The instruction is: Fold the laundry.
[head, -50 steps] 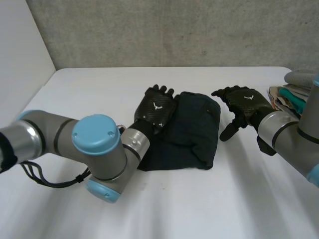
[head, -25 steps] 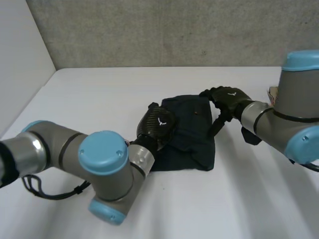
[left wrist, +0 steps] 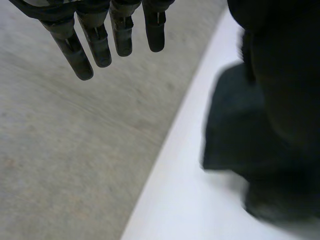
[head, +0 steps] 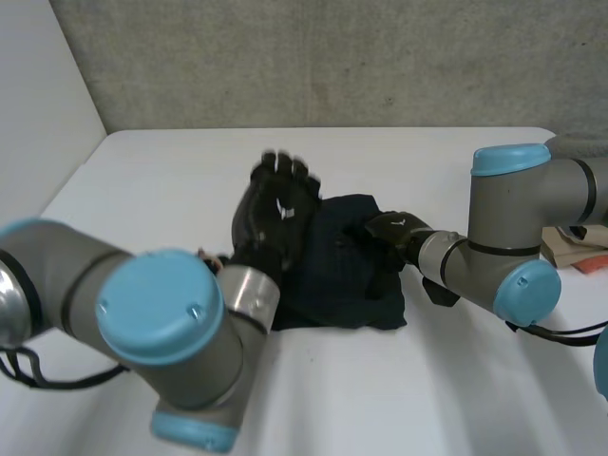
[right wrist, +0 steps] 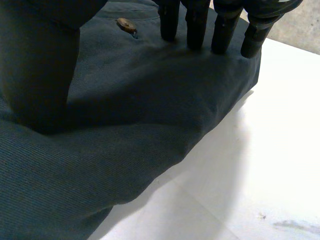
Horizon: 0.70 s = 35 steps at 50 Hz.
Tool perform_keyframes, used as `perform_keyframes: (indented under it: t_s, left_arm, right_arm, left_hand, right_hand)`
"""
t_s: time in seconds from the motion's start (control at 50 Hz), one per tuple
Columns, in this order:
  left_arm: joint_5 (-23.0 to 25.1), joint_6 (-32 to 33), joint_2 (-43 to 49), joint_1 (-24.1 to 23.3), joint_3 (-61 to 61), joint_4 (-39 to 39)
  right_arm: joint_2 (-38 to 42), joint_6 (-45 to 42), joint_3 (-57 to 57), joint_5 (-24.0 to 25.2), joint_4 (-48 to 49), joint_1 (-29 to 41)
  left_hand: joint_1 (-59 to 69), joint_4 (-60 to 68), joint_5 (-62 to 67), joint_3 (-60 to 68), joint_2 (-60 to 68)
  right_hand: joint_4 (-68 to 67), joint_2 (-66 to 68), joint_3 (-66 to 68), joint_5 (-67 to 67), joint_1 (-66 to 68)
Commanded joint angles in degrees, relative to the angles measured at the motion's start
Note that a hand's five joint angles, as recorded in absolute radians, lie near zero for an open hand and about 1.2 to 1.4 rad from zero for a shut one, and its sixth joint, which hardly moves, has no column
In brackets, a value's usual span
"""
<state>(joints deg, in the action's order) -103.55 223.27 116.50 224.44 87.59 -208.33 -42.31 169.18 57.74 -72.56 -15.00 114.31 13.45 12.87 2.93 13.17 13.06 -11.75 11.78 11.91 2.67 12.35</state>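
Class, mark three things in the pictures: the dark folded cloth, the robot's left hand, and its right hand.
cloth point(head: 339, 285), head view, bare middle.
left hand point(head: 275, 214), head view, back of the hand.
right hand point(head: 391, 231), head view, back of the hand.

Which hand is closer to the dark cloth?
Right. The right hand lies on the cloth, fingers pressed flat on its right side. The left hand hovers over its left edge, fingers straight in the air.

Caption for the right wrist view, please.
Open right hand rests its fingertips on the folded dark garment on the white table.
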Motion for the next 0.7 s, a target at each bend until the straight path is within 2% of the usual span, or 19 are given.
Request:
perform_keyframes:
  t_s: [0.02, 0.04, 0.12, 0.16, 0.24, 0.32, 0.42, 0.5, 0.7]
  left_arm:
    - [7.65, -12.58, 0.39, 3.19, -7.86, 5.46]
    - [10.71, -15.9, 2.14, 3.89, -10.13, 8.61]
    - [16.17, -22.24, 8.11, 4.69, -15.24, 16.17]
    - [16.63, -23.31, 10.14, 5.04, -16.57, 18.3]
    - [15.93, -23.23, 13.58, 6.36, -18.07, 21.03]
    - [12.59, -22.79, 15.16, 7.33, -18.07, 21.83]
    - [8.72, -18.59, 16.13, 7.42, -17.98, 22.96]
    - [8.28, -15.67, 16.66, 7.42, -17.89, 23.76]
    - [8.19, -14.71, 18.32, 7.5, -18.59, 25.6]
  right_arm:
    - [-1.2, -1.22, 1.23, -0.21, 0.49, 0.13]
    - [-1.29, -1.22, 1.67, -0.3, 0.84, 0.13]
    - [-1.64, -1.22, 2.37, -1.0, 2.07, 0.13]
    - [-2.25, -1.22, 2.81, -1.88, 2.52, 0.13]
    - [-4.8, -1.48, 4.04, -3.99, 3.66, 0.13]
    - [-6.74, -2.79, 5.45, -4.34, 5.42, 0.04]
    - [-6.21, -7.01, 5.54, -4.78, 6.3, 0.04]
    - [-3.75, -9.39, 4.92, -4.87, 6.21, 0.13]
    - [-0.5, -11.32, 4.05, -6.44, 6.39, 0.39]
  left_hand:
    - [-0.38, 0.2, 0.14, -0.1, 0.01]
    - [-0.05, 0.54, 0.47, 0.23, 0.35]
    - [0.12, 0.71, 0.64, 0.4, 0.52]
    - [0.12, 0.71, 0.64, 0.4, 0.52]
    - [0.29, 0.88, 0.81, 0.57, 0.68]
    - [0.29, 0.88, 0.81, 0.57, 0.69]
    - [0.29, 0.88, 0.81, 0.57, 0.69]
    - [0.12, 0.71, 0.64, 0.4, 0.52]
    - [0.12, 0.71, 0.64, 0.4, 0.52]
  right_hand:
    - [1.75, -1.78, -1.91, -2.67, -2.35]
    - [1.75, -1.78, -1.91, -2.67, -2.35]
    - [1.75, -1.78, -1.91, -2.67, -2.35]
    - [1.75, -1.78, -1.91, -2.67, -2.35]
    - [1.75, -1.78, -1.91, -2.67, -2.35]
    - [1.75, -1.78, -1.91, -2.67, -2.35]
    - [1.75, -1.78, -1.91, -2.67, -2.35]
    - [1.75, -1.78, -1.91, -2.67, -2.35]
    - [1.75, -1.78, -1.91, -2.67, -2.35]
